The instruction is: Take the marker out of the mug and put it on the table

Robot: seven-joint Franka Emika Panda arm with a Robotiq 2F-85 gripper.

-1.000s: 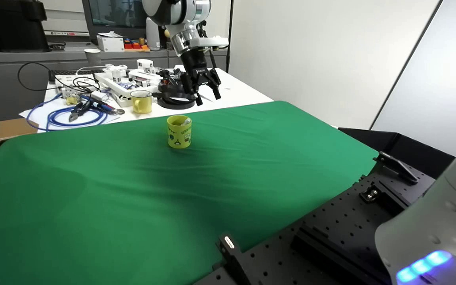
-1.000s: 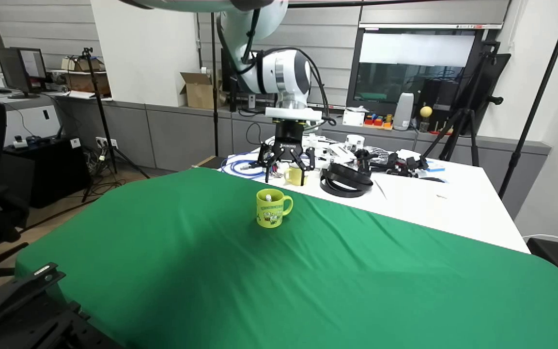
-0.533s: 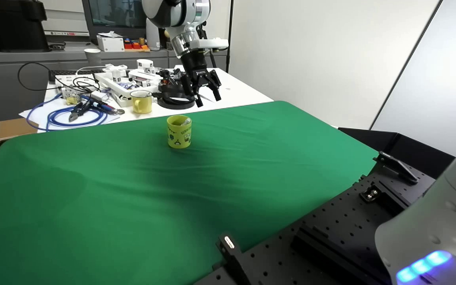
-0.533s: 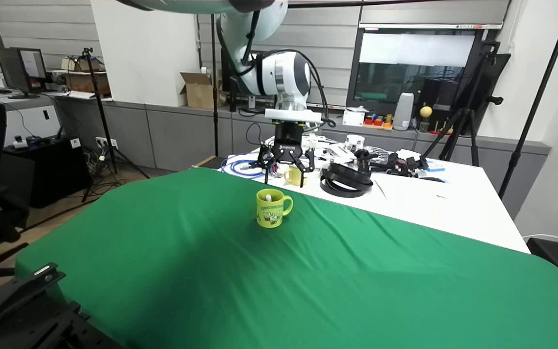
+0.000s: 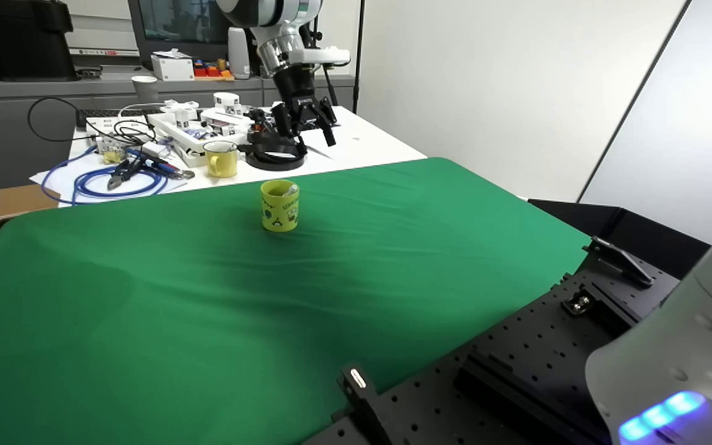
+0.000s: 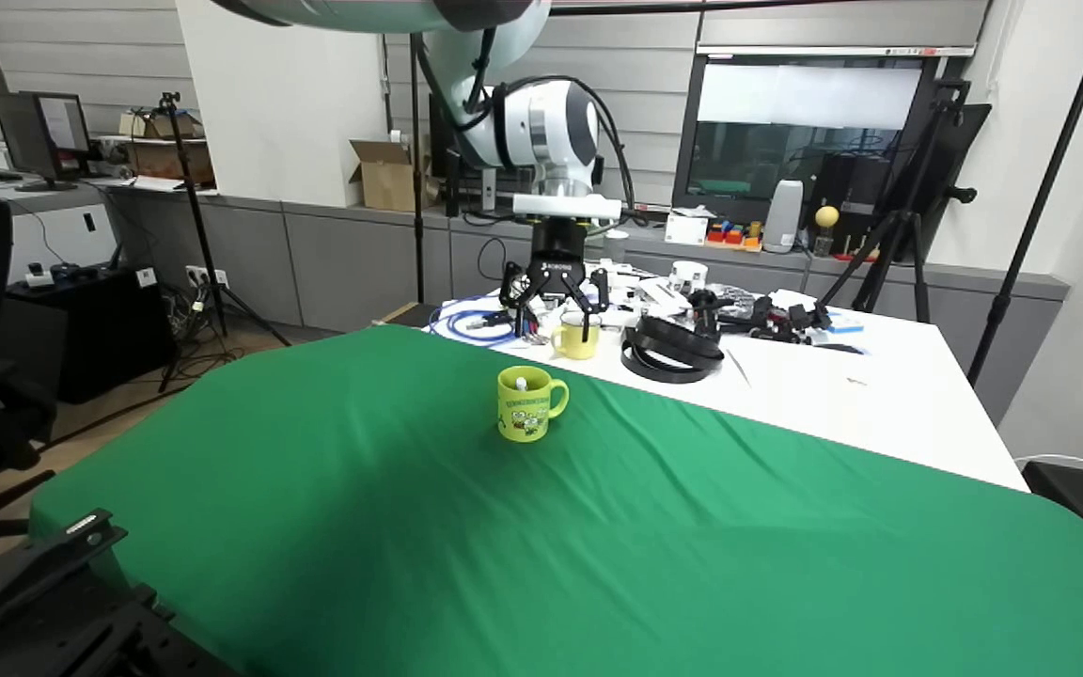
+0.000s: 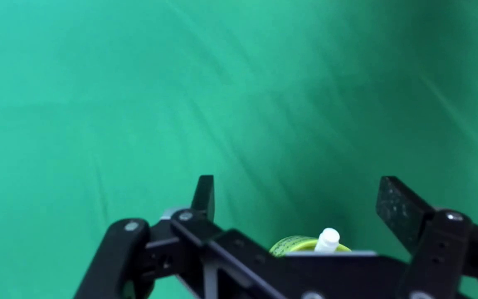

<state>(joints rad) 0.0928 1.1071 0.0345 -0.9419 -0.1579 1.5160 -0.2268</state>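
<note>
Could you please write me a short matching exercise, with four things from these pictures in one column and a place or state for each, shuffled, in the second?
Column one:
1. marker
2. yellow-green mug
3. gripper
4. yellow cup

Column two:
A. on the white desk
B. open, holding nothing
C. in the yellow-green mug, white end showing
D. upright on the green-clothed table

Right pairs: 1-C, 2-D, 3-B, 4-A.
</note>
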